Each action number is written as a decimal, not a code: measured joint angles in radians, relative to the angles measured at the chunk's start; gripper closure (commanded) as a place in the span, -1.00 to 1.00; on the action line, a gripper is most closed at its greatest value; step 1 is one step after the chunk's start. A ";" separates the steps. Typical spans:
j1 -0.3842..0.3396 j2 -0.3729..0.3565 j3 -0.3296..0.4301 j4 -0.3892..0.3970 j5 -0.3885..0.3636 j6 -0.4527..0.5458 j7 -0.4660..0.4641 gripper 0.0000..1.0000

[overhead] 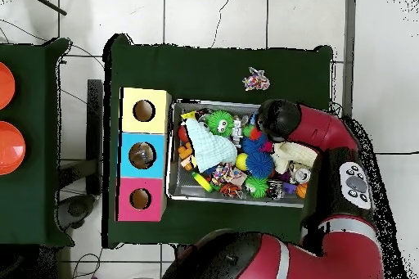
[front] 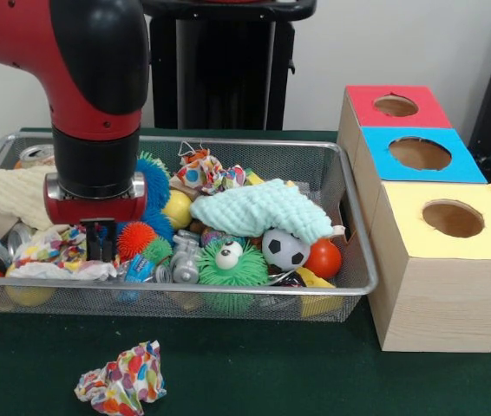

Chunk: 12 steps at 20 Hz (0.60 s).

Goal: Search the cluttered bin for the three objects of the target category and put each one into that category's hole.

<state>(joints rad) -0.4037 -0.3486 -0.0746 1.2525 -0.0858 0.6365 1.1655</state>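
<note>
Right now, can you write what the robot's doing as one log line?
gripper: down in bin, left side, state unclear | crumpled paper ball: on table outside bin | holes: yellow, blue, red boxes

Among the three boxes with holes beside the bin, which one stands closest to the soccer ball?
The yellow box. It stands right beside the bin corner where the soccer ball lies, while the blue box and the red box stand farther along the row.

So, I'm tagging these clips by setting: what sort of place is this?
Probably a robotics lab set up for a sorting test. A robot arm reaches into a mesh bin of toys on a green table, beside three wooden boxes with colour-coded holes. The overhead view shows a tiled floor with cables.
</note>
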 measured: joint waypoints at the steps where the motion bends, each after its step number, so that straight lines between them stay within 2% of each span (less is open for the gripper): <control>1: 0.002 -0.003 0.000 0.000 0.000 0.000 0.000 1.00; 12: 0.020 -0.054 0.000 0.000 0.000 0.000 0.000 1.00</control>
<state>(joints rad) -0.3840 -0.4029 -0.0747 1.2526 -0.0858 0.6369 1.1655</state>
